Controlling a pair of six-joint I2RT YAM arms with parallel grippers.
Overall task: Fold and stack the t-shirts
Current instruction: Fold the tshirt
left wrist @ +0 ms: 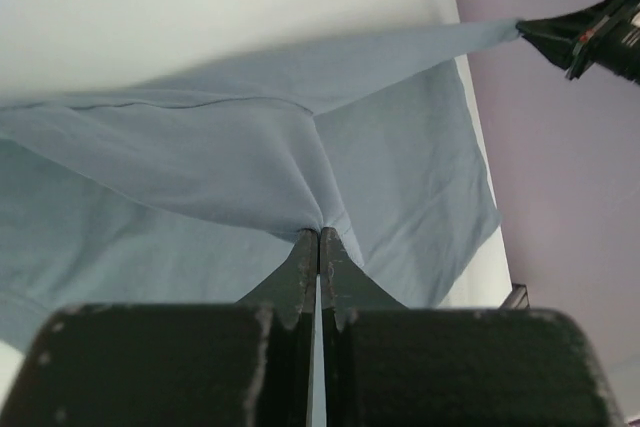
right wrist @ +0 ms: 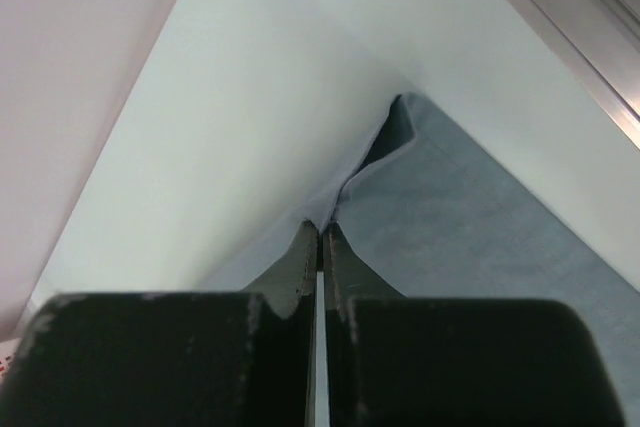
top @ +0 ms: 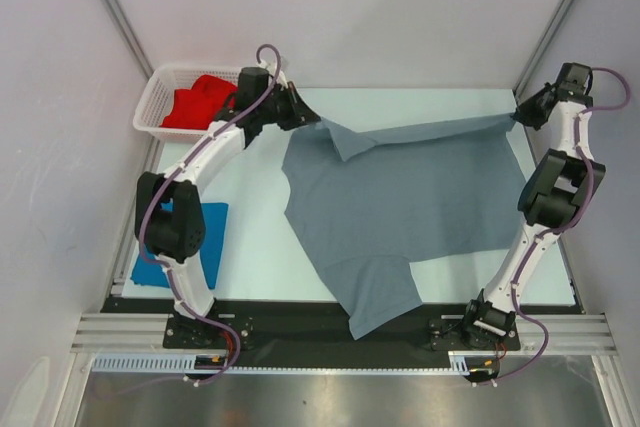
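Both arms outstretched, left claw [top: 316, 122] and right claw [top: 516, 117] pinching the grey t-shirt [top: 410, 197], taut between.

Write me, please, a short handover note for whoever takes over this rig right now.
Left hand: shut on the grey t-shirt, at its far left corner.
Right hand: shut on its far right corner. The edge is stretched between the two, and the rest lies on the table.
Blue t-shirt: flat at the near left, apparently folded.
Red t-shirt: bunched in the white basket.
Left to do: fold the grey, fold the red, stack all three.
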